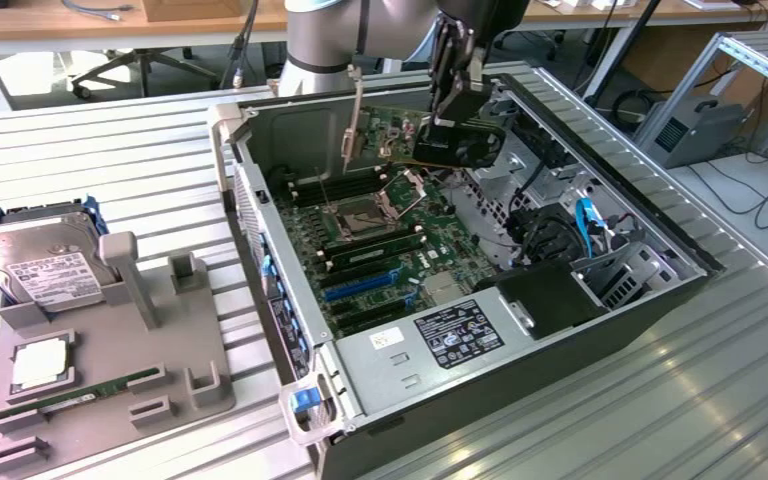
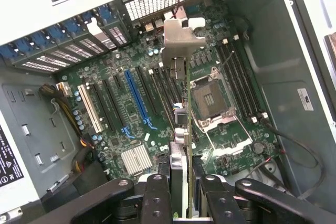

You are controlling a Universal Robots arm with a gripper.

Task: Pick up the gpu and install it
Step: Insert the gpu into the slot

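Note:
The gpu (image 1: 356, 135) hangs in the air over the open computer case (image 1: 651, 235), above the motherboard (image 1: 398, 235), its silvery bracket pointing down toward the case's rear wall. My gripper (image 1: 456, 112) is shut on the card's other end. In the wrist view the gpu (image 2: 188, 124) is edge-on, a thin line running from my gripper (image 2: 184, 200) out to the bracket (image 2: 178, 38), with a black finger (image 2: 156, 195) on each side. The card hovers over the area between the expansion slots and the CPU socket (image 2: 211, 100). It is in no slot.
A long blue expansion slot (image 2: 137, 98) and black slots lie beside the card's line. The power supply (image 1: 458, 335) fills the case's near end. On the exterior view's left a grey holder (image 1: 117, 400) carries a hard drive (image 1: 37, 265), a CPU (image 1: 40, 365) and a green RAM stick (image 1: 77, 392).

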